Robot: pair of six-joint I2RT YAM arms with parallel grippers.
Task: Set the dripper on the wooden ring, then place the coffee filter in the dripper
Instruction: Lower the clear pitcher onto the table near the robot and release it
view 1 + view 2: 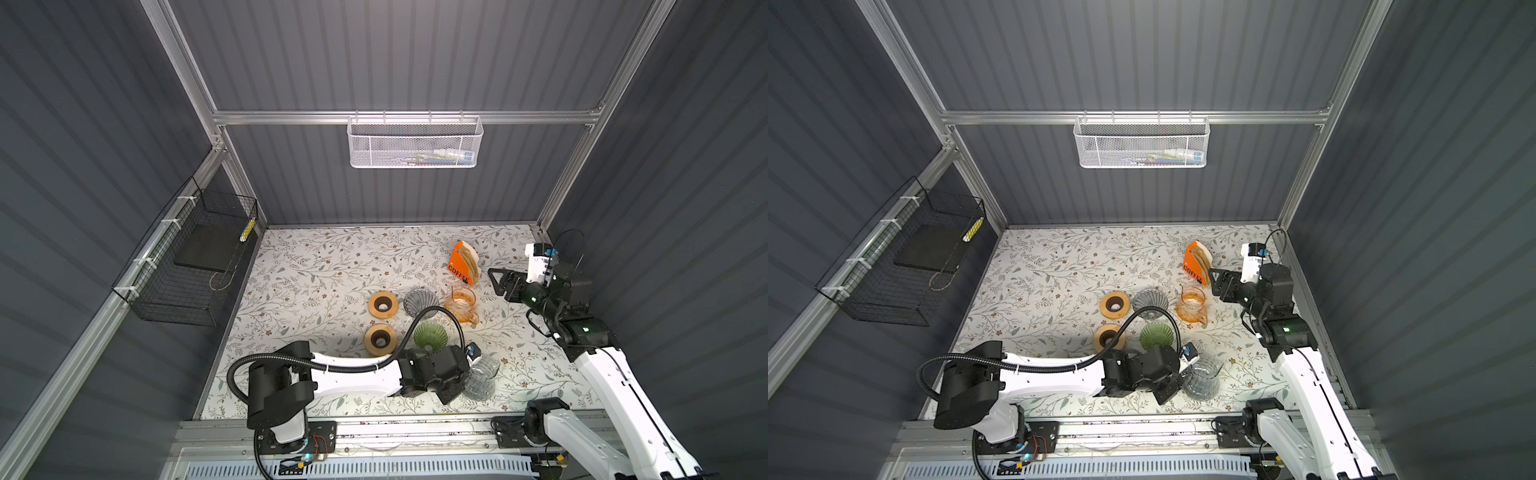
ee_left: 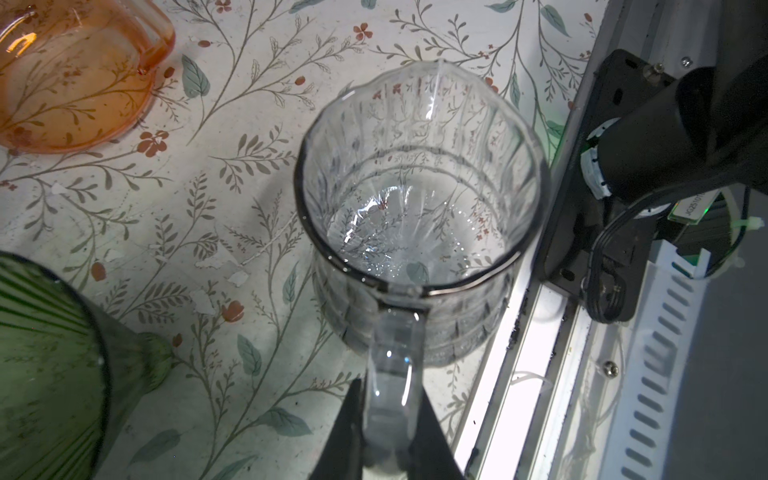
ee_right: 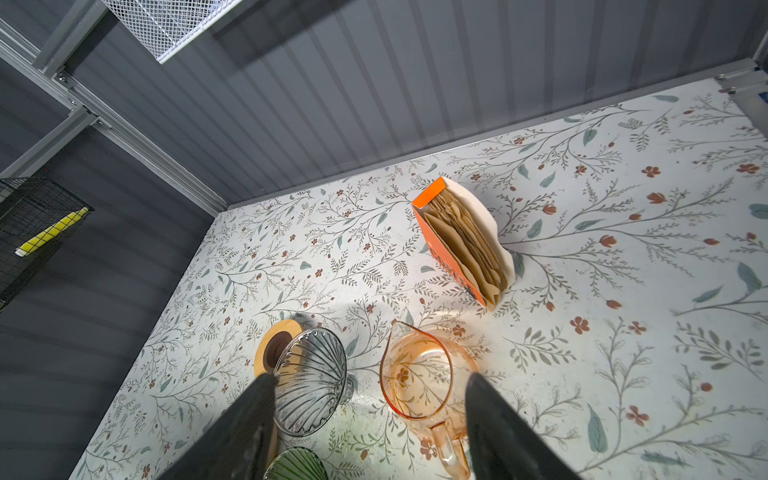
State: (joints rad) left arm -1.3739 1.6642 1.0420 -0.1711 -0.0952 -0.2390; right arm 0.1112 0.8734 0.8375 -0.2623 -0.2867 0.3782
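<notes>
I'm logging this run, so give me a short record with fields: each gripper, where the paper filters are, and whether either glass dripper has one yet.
Left gripper: shut on the handle of the clear ribbed glass carafe
Right gripper: open, holding nothing, near the orange cardboard box
Filters: brown paper filters standing in that box
Drippers: smoky grey glass dripper and green ribbed glass dripper, both without a filter

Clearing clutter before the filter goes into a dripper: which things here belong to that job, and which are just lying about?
For the job: paper filters in the orange box; grey dripper; green dripper.

Lying about: far wooden ring; near wooden ring; orange carafe; clear carafe, gripped by the left gripper; white mesh basket; black wire basket.
</notes>
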